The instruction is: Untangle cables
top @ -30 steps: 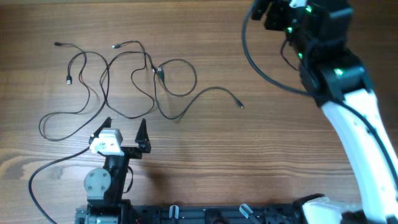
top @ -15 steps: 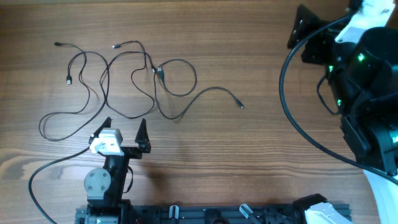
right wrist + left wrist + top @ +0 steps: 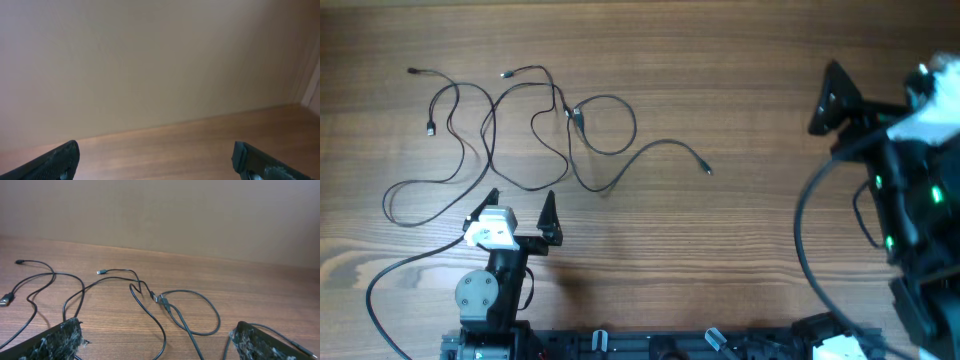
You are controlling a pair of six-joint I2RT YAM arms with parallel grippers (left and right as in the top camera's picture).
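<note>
Step now, I think: bring the left gripper (image 3: 520, 197) to the cables (image 3: 535, 125) & pick one cord to pull free. To do it well, go for the knot (image 3: 575, 114) where cords cross, or for a loose end like the plug (image 3: 706, 169) on the right. Come down slow, one finger each side of just 1 cord, close soft, then pull away from the pile w/o dragging the rest. Cords are thin, so get low to the table (image 3: 750, 250) or they slip out.

The left gripper has its fingers wide apart, nothing in it. The cables lie just past it on the far side, spread from left to mid table. The nearest loop is well below the fingertips; it doesn't touch.

The right gripper (image 3: 157, 161) is wide apart too & empty. It hangs up at the right, well apart from the cables. Its cam sees no cords.
</note>
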